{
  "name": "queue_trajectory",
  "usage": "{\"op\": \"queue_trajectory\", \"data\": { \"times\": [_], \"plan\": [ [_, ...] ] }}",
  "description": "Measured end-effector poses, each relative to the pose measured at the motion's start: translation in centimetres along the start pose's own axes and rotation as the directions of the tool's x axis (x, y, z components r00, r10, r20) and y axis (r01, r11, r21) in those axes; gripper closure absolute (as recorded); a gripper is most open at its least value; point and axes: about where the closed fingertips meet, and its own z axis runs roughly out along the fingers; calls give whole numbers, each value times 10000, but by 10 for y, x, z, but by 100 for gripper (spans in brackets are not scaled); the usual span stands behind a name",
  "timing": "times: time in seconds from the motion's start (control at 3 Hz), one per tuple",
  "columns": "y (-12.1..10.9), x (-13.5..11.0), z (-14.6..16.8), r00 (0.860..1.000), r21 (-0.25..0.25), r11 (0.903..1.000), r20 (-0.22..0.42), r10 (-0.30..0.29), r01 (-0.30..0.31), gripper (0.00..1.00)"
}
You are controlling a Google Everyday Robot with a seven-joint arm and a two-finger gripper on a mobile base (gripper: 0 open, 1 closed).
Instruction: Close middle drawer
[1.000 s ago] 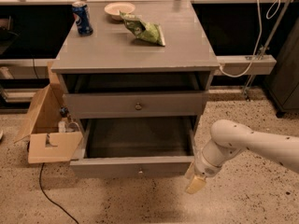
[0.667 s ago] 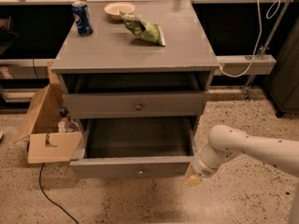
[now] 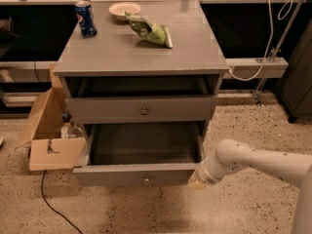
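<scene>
The middle drawer is grey and pulled far out, showing its empty inside. Its flat front faces me, with a small brass knob at the centre. My gripper sits at the right end of that front, close against the corner, at the tip of my white arm, which comes in from the right. The top drawer above has a knob and a dark gap over its front. The lowest drawer is hidden under the open one.
On the cabinet top stand a blue can, a white bowl and a green chip bag. An open cardboard box lies left of the cabinet. A black cable runs over the speckled floor.
My gripper has moved a little left and down, closer to the right end of the middle drawer's front. The drawer has not visibly moved.
</scene>
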Motion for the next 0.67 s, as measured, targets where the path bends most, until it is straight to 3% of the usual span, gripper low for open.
{"op": "queue_trajectory", "data": {
  "times": [0.67],
  "plan": [
    [-29, -16, 14, 9963, 995, 9947, 800, -328, 247, 100]
  ]
}}
